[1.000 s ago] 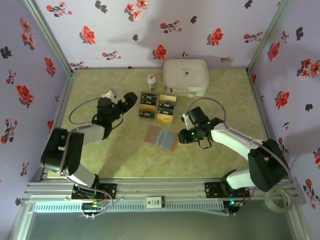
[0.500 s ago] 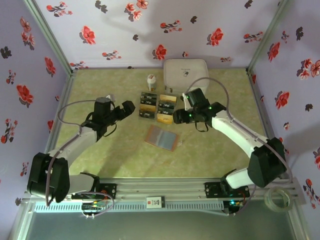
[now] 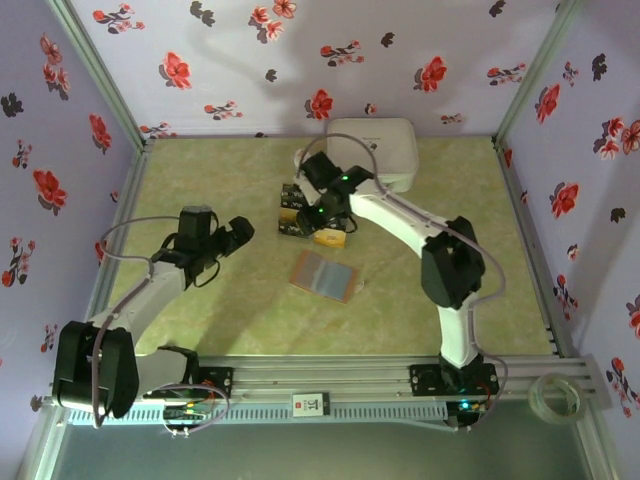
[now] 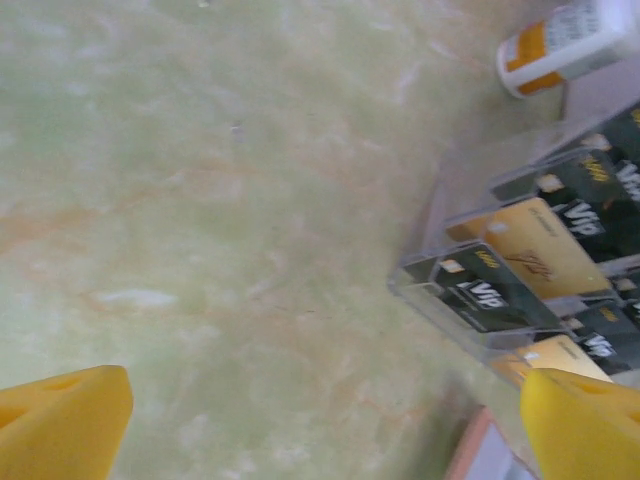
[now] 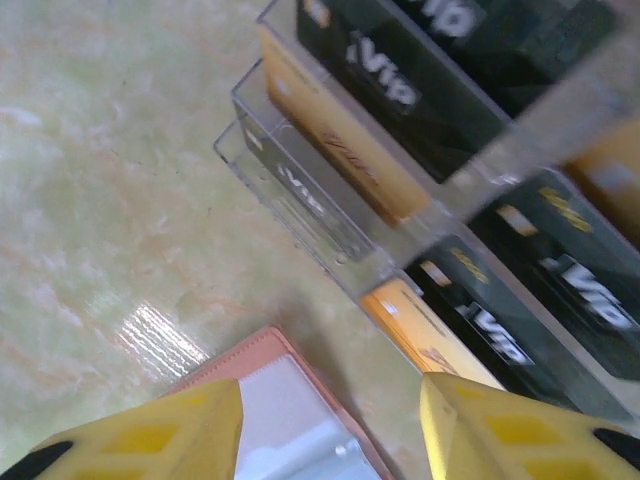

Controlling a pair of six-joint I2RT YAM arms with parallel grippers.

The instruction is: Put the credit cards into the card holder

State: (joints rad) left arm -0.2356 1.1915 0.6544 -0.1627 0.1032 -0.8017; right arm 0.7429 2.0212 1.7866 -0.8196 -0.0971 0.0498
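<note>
Table was a green marbled top. The big white case sat at the back, not part of the job.

The card holder lay open and flat mid-table with its silver inside up, just in front of the rack. Nothing was pinning it.

The clear tiered rack held the cards, black and gold, all slotted. None were in the holder as far as I could see. A small white bottle stood just behind the rack.

The right gripper hovered low over the rack's front edge and the holder's corner, fingers apart and empty. The left gripper was off to the rack's left, fingers also apart and empty, well away from the holder.

Risks as I read them:
- Cards sat deep behind clear walls, so a finger could catch the acrylic lip and shove or tip the whole rack.
- Cards are thin and slick, so a pinch could slip or lift two at once.
- The loose holder would likely slide or fold when a card was pushed in, unless the left gripper braced it.
- The bottle was close enough to get knocked.
</note>
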